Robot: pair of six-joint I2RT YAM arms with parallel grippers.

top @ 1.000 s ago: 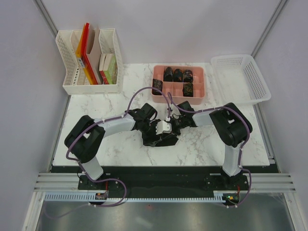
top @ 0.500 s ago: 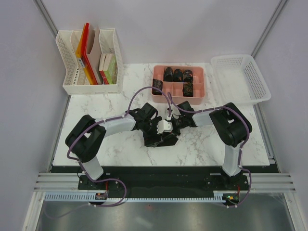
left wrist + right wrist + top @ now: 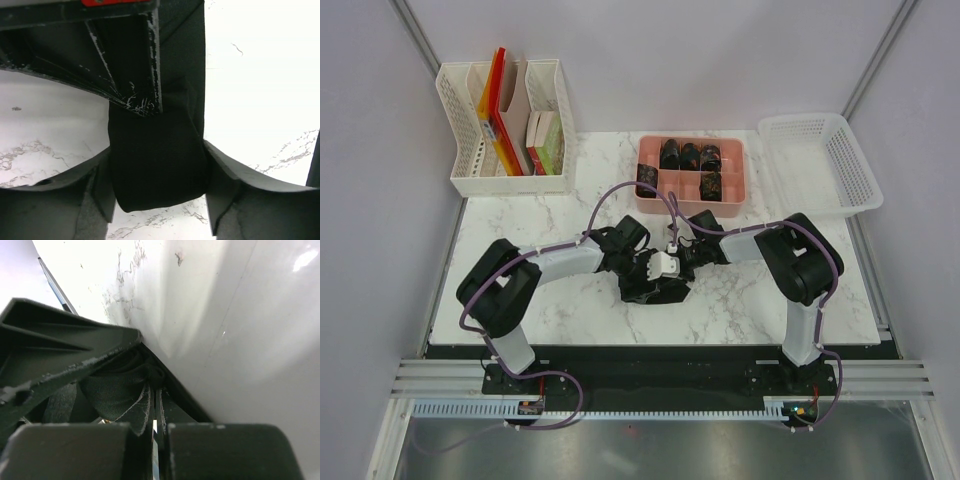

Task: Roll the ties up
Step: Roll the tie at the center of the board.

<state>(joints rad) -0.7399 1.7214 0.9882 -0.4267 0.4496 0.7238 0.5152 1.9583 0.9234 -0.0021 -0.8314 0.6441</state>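
A black tie [image 3: 655,290] lies bunched on the marble table [image 3: 520,230] at its middle, between both grippers. My left gripper [image 3: 642,276] reaches in from the left. In the left wrist view its jaws [image 3: 157,200] close on both sides of a rolled fold of the tie [image 3: 157,165]. My right gripper [image 3: 668,266] reaches in from the right, its fingers [image 3: 131,60] pressed on the same fold from above. In the right wrist view the right gripper [image 3: 156,435] is nearly closed, pinching an edge of the tie [image 3: 115,395].
A pink compartment tray [image 3: 692,205] at the back middle holds several rolled ties [image 3: 689,155]. A white mesh basket [image 3: 820,160] stands at the back right. A white file organizer [image 3: 505,120] with folders stands at the back left.
My left gripper has shifted a little to the right over the tie. The bunched tie under the grippers looks slightly more compact.
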